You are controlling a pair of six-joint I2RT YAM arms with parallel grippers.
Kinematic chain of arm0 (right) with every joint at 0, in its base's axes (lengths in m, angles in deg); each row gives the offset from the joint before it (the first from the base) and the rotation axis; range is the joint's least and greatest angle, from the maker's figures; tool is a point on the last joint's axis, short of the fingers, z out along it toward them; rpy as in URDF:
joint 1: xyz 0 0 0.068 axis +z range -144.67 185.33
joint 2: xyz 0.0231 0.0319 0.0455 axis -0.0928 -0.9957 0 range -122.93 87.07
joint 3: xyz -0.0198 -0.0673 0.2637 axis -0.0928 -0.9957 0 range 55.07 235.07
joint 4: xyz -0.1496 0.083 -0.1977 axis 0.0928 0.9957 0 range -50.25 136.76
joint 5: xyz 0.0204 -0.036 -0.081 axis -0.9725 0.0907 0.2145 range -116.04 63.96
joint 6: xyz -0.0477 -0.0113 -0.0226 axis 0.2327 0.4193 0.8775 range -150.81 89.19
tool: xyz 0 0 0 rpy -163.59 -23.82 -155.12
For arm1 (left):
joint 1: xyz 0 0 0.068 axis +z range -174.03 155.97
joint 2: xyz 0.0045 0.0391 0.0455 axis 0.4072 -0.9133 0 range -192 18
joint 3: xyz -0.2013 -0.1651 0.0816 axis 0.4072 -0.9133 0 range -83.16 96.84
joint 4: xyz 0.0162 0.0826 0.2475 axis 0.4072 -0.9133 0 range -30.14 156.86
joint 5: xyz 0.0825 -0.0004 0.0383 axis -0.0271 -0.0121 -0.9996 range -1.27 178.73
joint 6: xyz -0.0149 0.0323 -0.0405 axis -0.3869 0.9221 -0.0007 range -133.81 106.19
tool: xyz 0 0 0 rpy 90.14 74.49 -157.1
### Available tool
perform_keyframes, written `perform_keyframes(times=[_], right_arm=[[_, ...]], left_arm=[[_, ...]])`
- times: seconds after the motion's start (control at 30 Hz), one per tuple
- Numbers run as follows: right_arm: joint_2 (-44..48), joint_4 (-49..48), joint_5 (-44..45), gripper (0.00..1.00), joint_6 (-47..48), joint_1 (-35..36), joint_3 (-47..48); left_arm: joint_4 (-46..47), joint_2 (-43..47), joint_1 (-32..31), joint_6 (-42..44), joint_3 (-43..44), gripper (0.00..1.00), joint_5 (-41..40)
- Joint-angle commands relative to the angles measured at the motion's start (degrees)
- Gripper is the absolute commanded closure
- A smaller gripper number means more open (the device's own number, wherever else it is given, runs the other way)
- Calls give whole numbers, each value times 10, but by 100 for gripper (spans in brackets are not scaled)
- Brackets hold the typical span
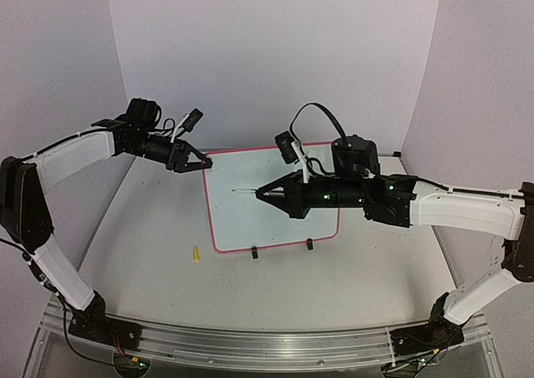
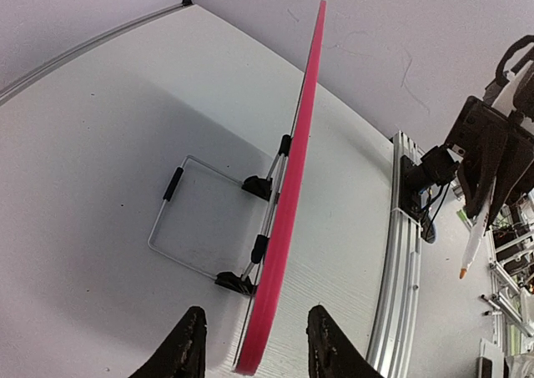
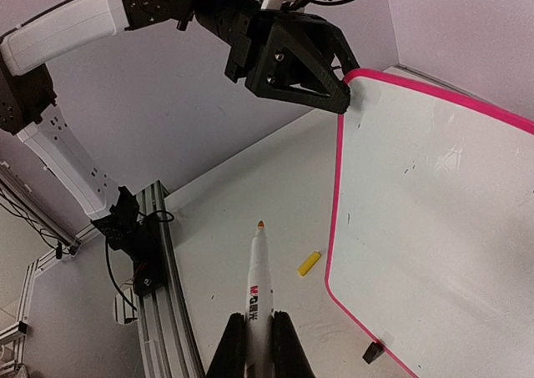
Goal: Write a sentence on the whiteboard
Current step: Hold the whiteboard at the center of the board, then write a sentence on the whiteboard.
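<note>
Sentence unwritten on the blank red-pink-framed white rectangular whiteboard [image 1: 238,219]; right jaws clench a white orange-tipped marker [image 3: 257,286], left jaws straddle its frame, spread.

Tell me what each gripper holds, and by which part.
The right gripper holds a marker by its barrel, tip outward. The left gripper holds nothing: its open fingers straddle the whiteboard's upper corner, gaps either side.

One whiteboard [image 1: 250,224], two black clip feet [image 1: 254,253], one marker [image 3: 257,286], one small yellow piece [image 1: 196,253], two tools: left tool [image 1: 207,163], right tool [image 1: 260,194].
</note>
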Motion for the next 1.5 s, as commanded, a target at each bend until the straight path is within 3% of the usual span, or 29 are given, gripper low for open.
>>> perform_keyframes(times=[0.0, 0.5, 1.47], right_arm=[[-20, -34, 3, 100, 14, 4, 42], [-117, -36, 32, 100, 43, 3, 133], [-229, -54, 11, 100, 60, -30, 238]], left_arm=[[-18, 20, 3, 32, 14, 64, 6], [-48, 26, 10, 71, 17, 99, -5], [-60, 43, 8, 120, -9, 100, -4]])
